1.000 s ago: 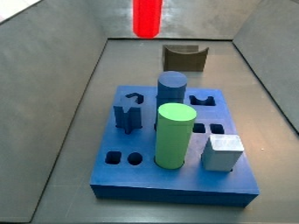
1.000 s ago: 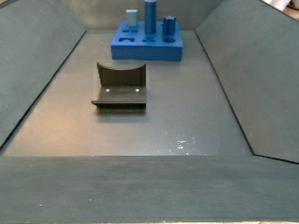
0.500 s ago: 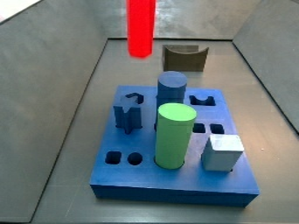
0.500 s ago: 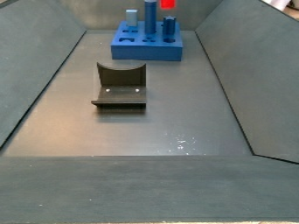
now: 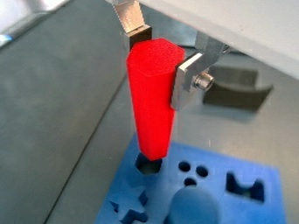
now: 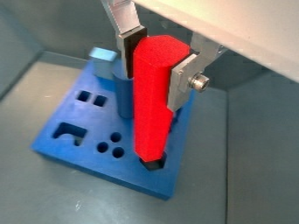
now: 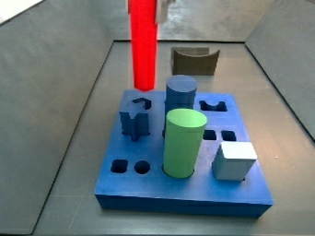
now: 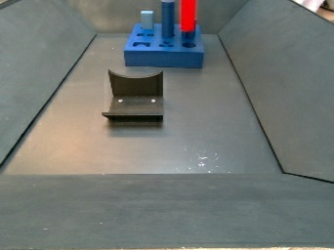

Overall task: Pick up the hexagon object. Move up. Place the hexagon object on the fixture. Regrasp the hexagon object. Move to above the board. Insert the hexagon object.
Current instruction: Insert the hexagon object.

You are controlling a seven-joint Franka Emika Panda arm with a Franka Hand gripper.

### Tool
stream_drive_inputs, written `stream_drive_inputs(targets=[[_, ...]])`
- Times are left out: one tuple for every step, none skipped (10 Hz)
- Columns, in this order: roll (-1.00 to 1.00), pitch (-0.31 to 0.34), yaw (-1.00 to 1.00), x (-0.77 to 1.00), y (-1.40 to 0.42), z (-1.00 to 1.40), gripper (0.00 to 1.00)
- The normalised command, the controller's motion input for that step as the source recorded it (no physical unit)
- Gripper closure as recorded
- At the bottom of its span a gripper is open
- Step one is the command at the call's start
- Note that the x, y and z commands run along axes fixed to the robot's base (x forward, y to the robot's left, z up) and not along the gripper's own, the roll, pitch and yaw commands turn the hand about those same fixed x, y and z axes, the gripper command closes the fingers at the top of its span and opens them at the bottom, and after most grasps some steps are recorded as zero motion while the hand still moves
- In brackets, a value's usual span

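Note:
My gripper (image 5: 158, 52) is shut on the top of the hexagon object (image 5: 152, 105), a long bright red faceted rod that hangs upright. Silver fingers (image 6: 183, 79) press on two opposite sides of it. The rod (image 7: 143, 46) stands over the far left part of the blue board (image 7: 185, 189), and its lower end (image 6: 152, 160) hovers above a hole near the board's edge. It also shows above the board (image 8: 166, 59) in a side view (image 8: 189, 14). The fixture (image 7: 193, 61) stands empty beyond the board.
On the board stand a thick light green cylinder (image 7: 185, 143), a blue cylinder (image 7: 181, 92), a blue cross-shaped peg (image 7: 135, 120) and a pale grey cube (image 7: 234, 159). Grey sloping walls (image 7: 62, 92) close in the floor on both sides.
The red rod has come down from the top of the side view and shifted slightly left; its lower end has dropped to a little above the board's far left hole.

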Motion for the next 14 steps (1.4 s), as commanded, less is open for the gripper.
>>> stream_drive_inputs(targets=[[-0.29,-0.053,-0.39,-0.20,0.24,-0.57,1.00],[-0.29,-0.043,-0.29,-0.28,0.38,-0.61,1.00],[-0.30,-0.024,-0.17,-0.32,0.44,-0.61,1.00],[-0.26,0.000,0.00,-0.17,0.11,-0.21,1.00],[-0.30,0.043,0.00,0.00,0.00,0.00,1.00],[-0.30,0.091,0.00,0.14,-0.24,0.13,1.00],[-0.34,0.136,0.00,0.19,-0.27,0.05,1.00],[-0.41,0.139,-0.09,0.13,-0.29,0.00,1.00],[-0.47,0.154,-0.17,0.09,-0.32,0.00,1.00],[-0.50,0.131,-0.21,0.03,-0.29,0.07,1.00],[-0.50,0.067,-0.23,0.01,-0.28,0.15,1.00],[-0.50,0.011,-0.27,0.02,-0.30,0.16,1.00],[-0.48,0.000,-0.32,0.02,-0.36,0.13,1.00],[-0.44,0.000,-0.33,0.02,-0.38,0.10,1.00]])
